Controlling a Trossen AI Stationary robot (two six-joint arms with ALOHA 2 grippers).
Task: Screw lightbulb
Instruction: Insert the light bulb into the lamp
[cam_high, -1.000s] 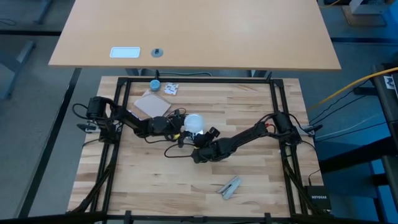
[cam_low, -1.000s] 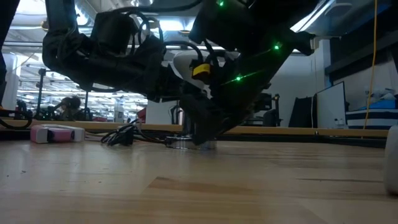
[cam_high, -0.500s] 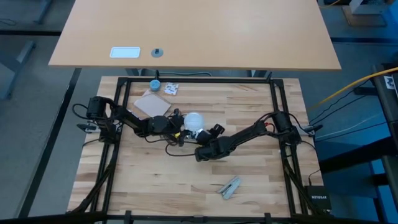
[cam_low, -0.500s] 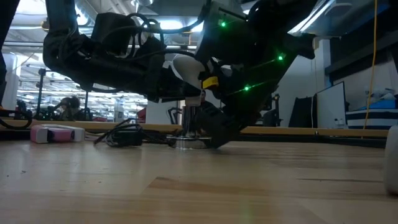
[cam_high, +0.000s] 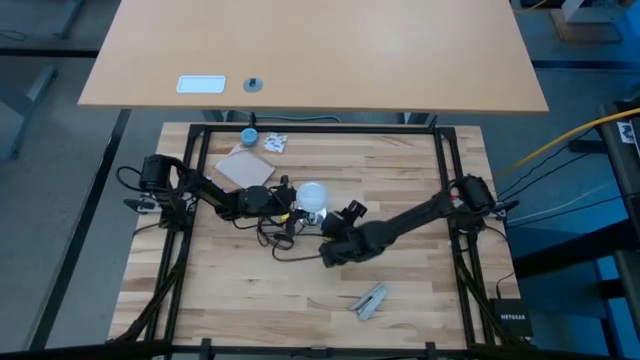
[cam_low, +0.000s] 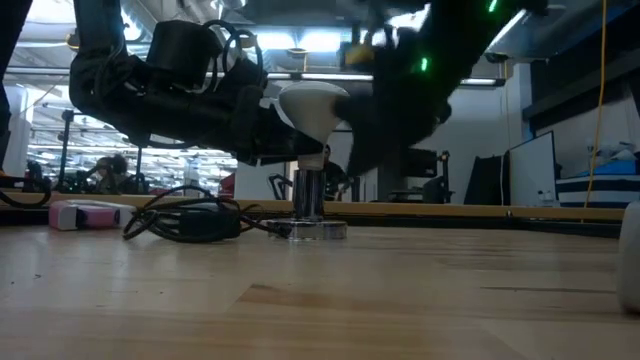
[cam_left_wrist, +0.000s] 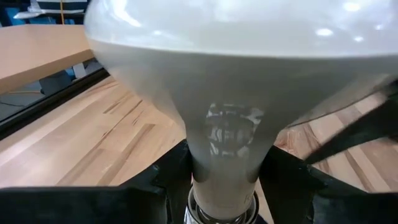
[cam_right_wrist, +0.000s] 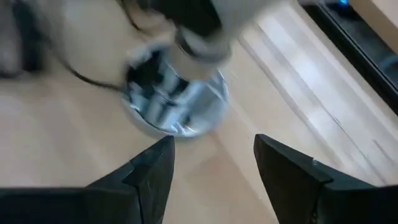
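Low view shows my left claw (cam_low: 290, 135) closed around the narrow neck of the lightbulb (cam_low: 312, 108), holding it upright with its screw end set down into the chrome socket (cam_low: 308, 195). That socket stands on a shiny round silver disc (cam_low: 310, 230) resting on the bench (cam_low: 320, 300), directly under my left claw. A black cord (cam_low: 185, 218) lies coiled on the bench beside the disc, on the side my left arm comes from.

From my left wrist camera, the lightbulb's frosted globe fills the space just ahead, and its neck (cam_left_wrist: 225, 168) sits between my two dark fingers (cam_left_wrist: 168, 177), touching both.

From the high view, my right claw (cam_high: 340, 250) is near the lightbulb (cam_high: 311, 193) but apart from it, raised well above the bench. Its own camera shows my two right fingers (cam_right_wrist: 152, 171) spread wide with nothing between them, the silver disc (cam_right_wrist: 177, 106) just ahead of them.
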